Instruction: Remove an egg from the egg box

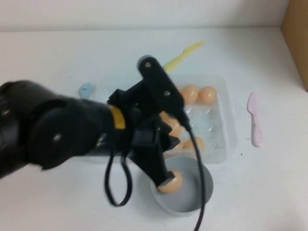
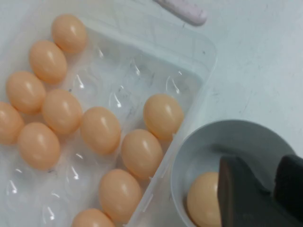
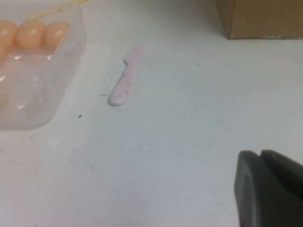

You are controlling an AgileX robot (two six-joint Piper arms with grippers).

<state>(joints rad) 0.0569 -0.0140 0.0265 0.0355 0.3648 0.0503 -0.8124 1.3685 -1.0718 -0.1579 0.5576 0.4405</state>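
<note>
The clear plastic egg box (image 1: 227, 137) lies mid-table with several pale orange eggs in its cups; the left wrist view shows it too (image 2: 208, 61). One egg (image 1: 174, 183) lies in the round grey-blue bowl (image 1: 204, 192) just in front of the box. My left gripper (image 1: 166, 182) is above the bowl. In the left wrist view the egg (image 2: 202, 201) lies beside one dark finger (image 2: 241, 189), outside the gap, and the gripper (image 2: 265, 168) is open. My right gripper (image 3: 261, 158) is shut and empty over bare table to the right, out of the high view.
A pink plastic knife (image 1: 254, 119) lies right of the egg box. A yellow plastic knife (image 1: 185, 54) lies behind it, and a small blue item (image 1: 85, 89) to its left. A cardboard box (image 1: 296, 33) stands at the far right.
</note>
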